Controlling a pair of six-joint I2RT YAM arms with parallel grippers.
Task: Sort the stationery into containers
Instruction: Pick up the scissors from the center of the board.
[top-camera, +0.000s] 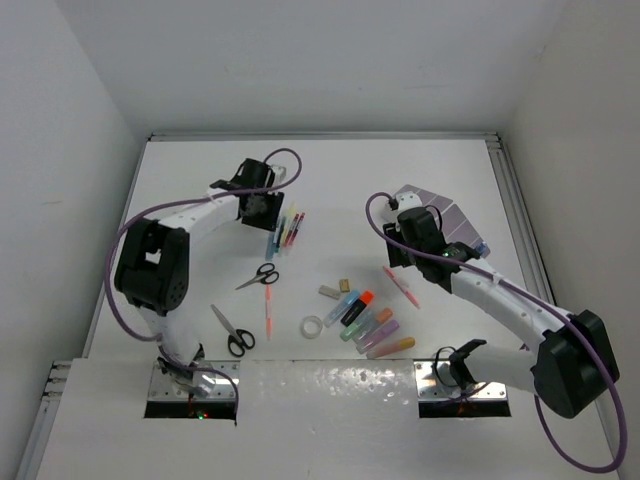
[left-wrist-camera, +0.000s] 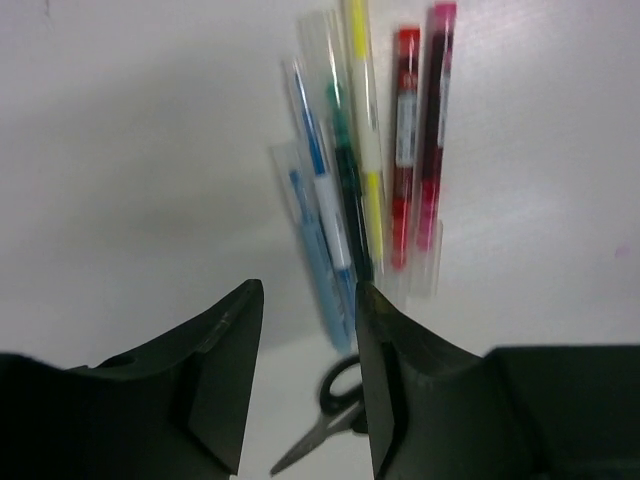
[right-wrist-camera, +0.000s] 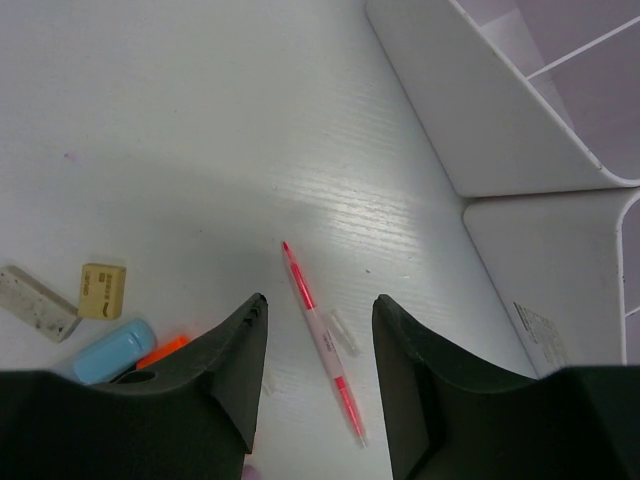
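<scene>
My left gripper (top-camera: 262, 212) hovers open at the back left, nothing between its fingers (left-wrist-camera: 240, 330). Just beyond its tips lies a bundle of pens (left-wrist-camera: 360, 170) in blue, green, yellow, red and magenta, also seen in the top view (top-camera: 286, 232). Black-handled scissors (left-wrist-camera: 335, 400) lie on the table below the jaws. My right gripper (top-camera: 402, 262) is open over a red-and-white pen (right-wrist-camera: 318, 335), which lies flat between its fingers, untouched. The pale lilac organizer (right-wrist-camera: 470, 110) (top-camera: 450, 215) sits close on the right, half hidden under the right arm.
At the front left of the table lies a second pair of scissors (top-camera: 232, 332), and in the middle lie an orange pen (top-camera: 268, 310), a clear tape ring (top-camera: 313, 326), beige erasers (right-wrist-camera: 102, 290) and a cluster of highlighters (top-camera: 368, 322). Purple cables loop off both arms.
</scene>
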